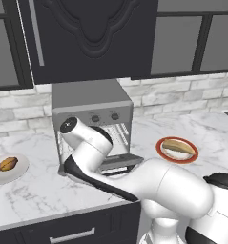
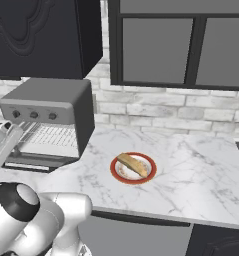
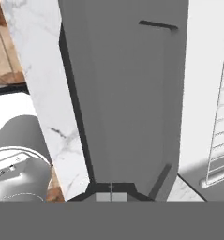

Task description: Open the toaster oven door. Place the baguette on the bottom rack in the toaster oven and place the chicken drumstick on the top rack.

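While the toaster oven door [image 3: 127, 93] hangs down open right before my pincer [image 3: 111, 197], my fingers are pressed together at its edge, gripping nothing. Beyond it, wire racks show inside the toaster oven [image 1: 91, 102]. Farther off on the tabletop [image 2: 191, 170], the baguette [image 2: 133, 165] and the chicken drumstick [image 1: 5, 165] lie on plates at opposite sides.

The toaster oven door [image 3: 127, 93] lay open, grey; wire rack [image 3: 222, 126] at three o'clock, marble counter [image 3: 43, 93] at nine.
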